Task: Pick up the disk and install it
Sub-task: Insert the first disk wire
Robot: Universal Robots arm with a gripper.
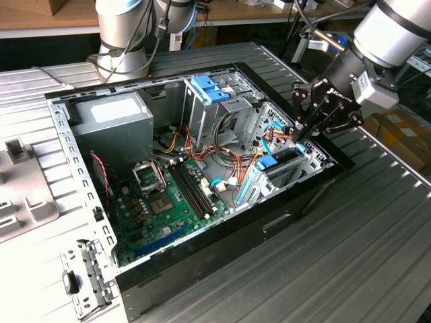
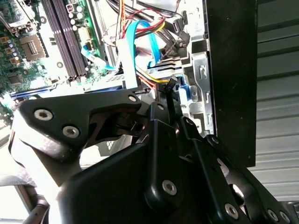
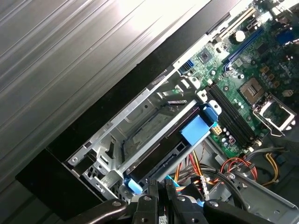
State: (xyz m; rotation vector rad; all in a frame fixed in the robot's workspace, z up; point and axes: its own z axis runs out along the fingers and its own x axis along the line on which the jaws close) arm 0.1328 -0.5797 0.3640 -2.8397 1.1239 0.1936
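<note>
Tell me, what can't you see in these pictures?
- Whether the claw touches the disk: the exterior view shows its tip low beside the disk; contact is too small to tell.
- The disk's near end in the first wrist view: the claw's fingers cover it.
- Much of the case in the second wrist view: the claw's body blocks it.

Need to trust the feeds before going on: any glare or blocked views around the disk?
First wrist view: glare whitens the ribbed table; the disk is clear. Second wrist view: the gripper body blocks much; washed-out patch beside it. Exterior view: glare washes out the table at the left; the disk is clear of it.
</note>
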